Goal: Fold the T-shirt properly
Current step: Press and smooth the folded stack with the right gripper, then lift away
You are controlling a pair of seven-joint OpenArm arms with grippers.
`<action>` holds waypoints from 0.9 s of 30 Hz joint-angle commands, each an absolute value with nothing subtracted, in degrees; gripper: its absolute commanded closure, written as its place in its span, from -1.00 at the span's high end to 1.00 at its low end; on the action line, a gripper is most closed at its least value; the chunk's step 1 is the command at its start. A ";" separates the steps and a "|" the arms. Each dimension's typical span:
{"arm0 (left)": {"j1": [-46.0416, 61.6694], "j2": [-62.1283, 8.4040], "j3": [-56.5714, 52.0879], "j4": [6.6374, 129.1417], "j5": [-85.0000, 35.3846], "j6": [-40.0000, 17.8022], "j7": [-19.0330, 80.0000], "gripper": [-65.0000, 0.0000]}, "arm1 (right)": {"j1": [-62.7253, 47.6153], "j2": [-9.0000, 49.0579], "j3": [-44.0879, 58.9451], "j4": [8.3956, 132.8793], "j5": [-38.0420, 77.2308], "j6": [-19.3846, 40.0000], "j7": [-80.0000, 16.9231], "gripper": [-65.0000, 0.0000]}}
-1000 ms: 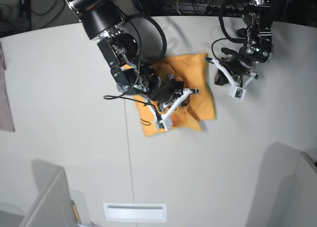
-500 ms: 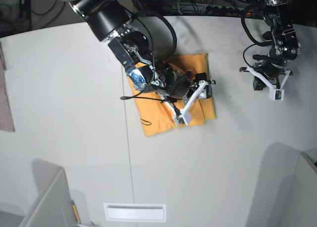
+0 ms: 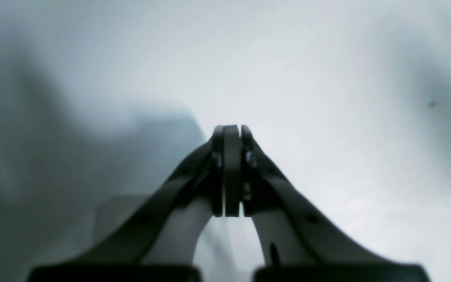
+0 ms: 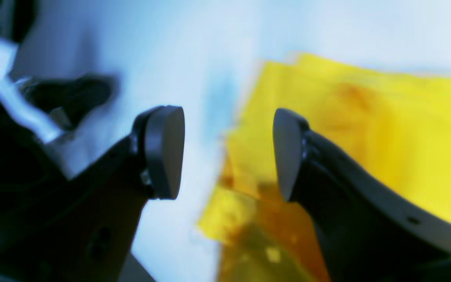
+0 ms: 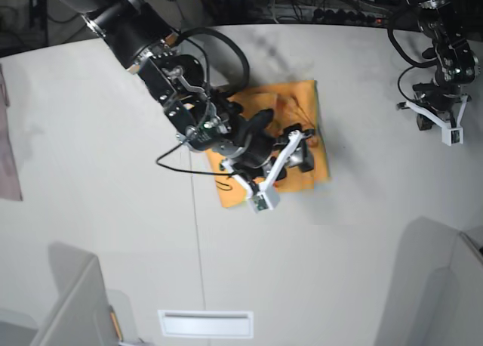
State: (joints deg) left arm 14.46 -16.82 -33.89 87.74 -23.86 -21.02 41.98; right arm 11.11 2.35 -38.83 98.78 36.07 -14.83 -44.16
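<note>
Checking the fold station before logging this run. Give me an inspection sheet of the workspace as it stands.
Surface: pale table, seam running down it.
Job's things: T-shirt, orange-yellow, only partly folded and rumpled at centre.
Clutter: pinkish cloth at the base view's left edge.
End effectors: right end effector open over the T-shirt's edge, holding nothing; left end effector shut, empty, over bare table away from the T-shirt.
Cables: black cable looping off the right arm.
Surroundings: grey panels below; dark equipment behind the table.
</note>
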 commanded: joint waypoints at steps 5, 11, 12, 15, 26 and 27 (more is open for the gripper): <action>14.20 -17.89 -34.15 88.31 -24.31 -21.32 40.84 -1.00 | 11.30 2.77 -36.09 98.86 37.14 -17.80 -48.66 -1.00; 14.20 -17.80 -34.15 88.40 -24.31 -21.32 40.84 -1.00 | 11.21 2.51 -36.18 93.41 37.14 -17.98 -50.15 -1.00; 14.20 -17.80 -34.15 88.40 -24.31 -21.32 40.84 -1.00 | 11.12 2.51 -36.18 92.88 37.14 -17.98 -50.15 -1.00; 14.20 -17.71 -34.15 88.40 -24.31 -21.32 40.84 -1.00 | 10.42 2.51 -36.44 92.26 37.05 -17.98 -50.15 -1.00; 14.20 -17.71 -34.15 88.40 -24.31 -21.32 40.84 -1.00 | 14.20 -2.77 -36.62 81.80 37.05 -17.71 -46.11 -1.00; 14.20 -17.71 -34.15 88.40 -24.31 -21.32 40.84 -1.00 | 14.90 -3.30 -36.62 80.66 37.05 -17.63 -44.97 -1.00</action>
State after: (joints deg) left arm 14.46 -16.67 -33.76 87.26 -23.99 -21.17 41.82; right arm 13.69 -3.18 -36.75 79.77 37.15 -17.93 -45.41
